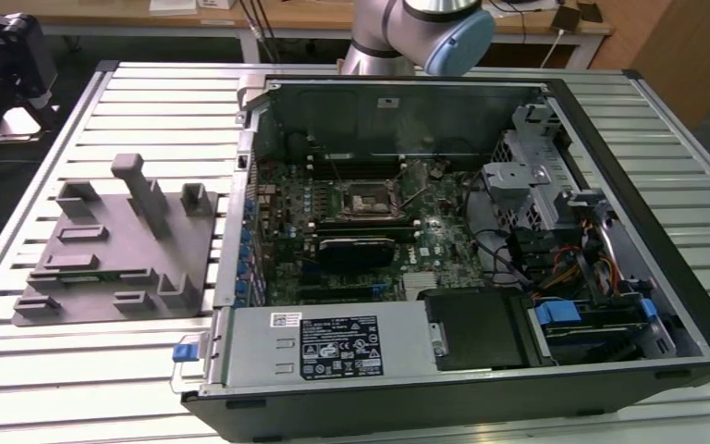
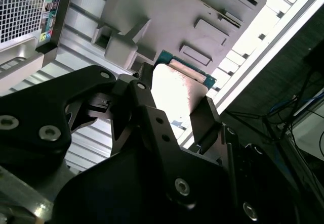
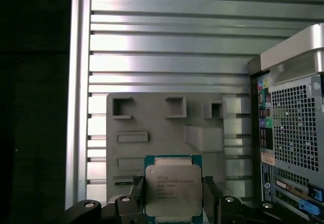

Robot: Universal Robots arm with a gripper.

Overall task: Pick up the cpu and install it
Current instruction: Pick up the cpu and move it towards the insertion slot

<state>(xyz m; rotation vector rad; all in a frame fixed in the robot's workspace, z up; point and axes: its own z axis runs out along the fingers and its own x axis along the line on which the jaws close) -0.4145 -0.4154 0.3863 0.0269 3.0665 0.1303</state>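
The hand pinches the cpu by opposite edges, probably sparing its contacts; the grey tray lies at the exterior view's left.

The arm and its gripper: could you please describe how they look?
The arm is silver-grey tubing with a light-blue round joint cap. The gripper is matte black, built of angular linked plates fastened with silver screws, ending in two flat black jaws.

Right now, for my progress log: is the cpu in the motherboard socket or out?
Out: the fingers grip the cpu by its edges, outside the computer case, the grey tray beyond it.
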